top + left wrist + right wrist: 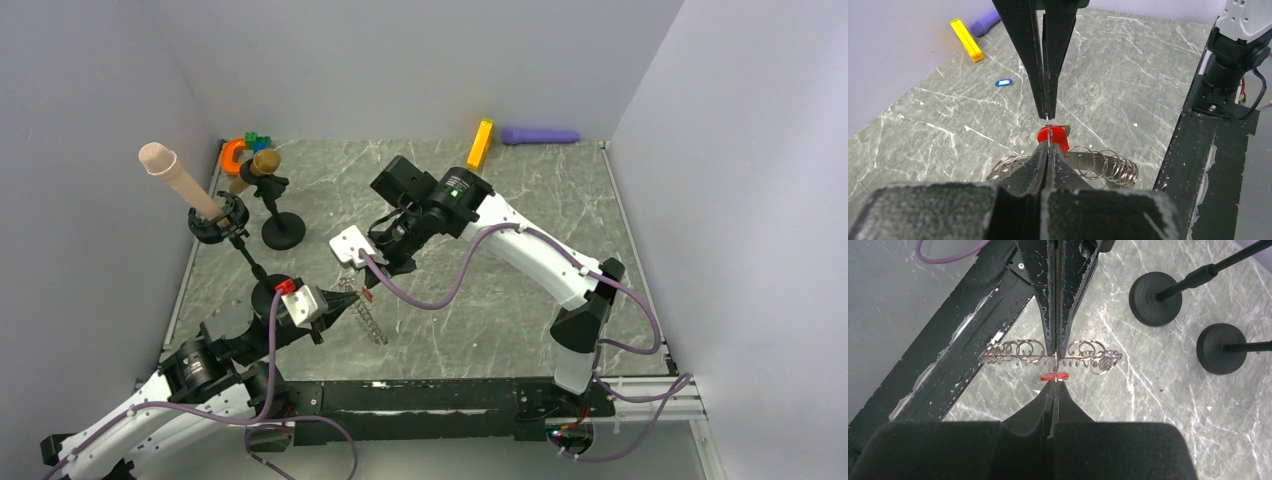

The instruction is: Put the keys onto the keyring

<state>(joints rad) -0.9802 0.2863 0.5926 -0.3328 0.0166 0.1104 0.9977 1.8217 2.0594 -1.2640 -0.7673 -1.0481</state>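
The keyring (1018, 351), a silver strip strung with several wire loops, hangs high above the table between my two grippers; it also shows as keyring (1108, 165) and keyring (368, 322). My left gripper (1048, 146) is shut on it, its fingers (1043, 290) coming down from above in the right wrist view. A red key (1053, 376) hangs by its small wire ring right at the keyring, and my right gripper (1054, 382) is shut on that ring, tip to tip with the left gripper (350, 298). A blue key (1004, 82) lies loose on the table farther back.
A yellow block (481, 143) and a purple cylinder (540, 135) lie by the back wall. Two round black stand bases (1154, 299) (1222, 348) sit at the left, carrying props. The black front rail (1208, 165) runs close beside the grippers.
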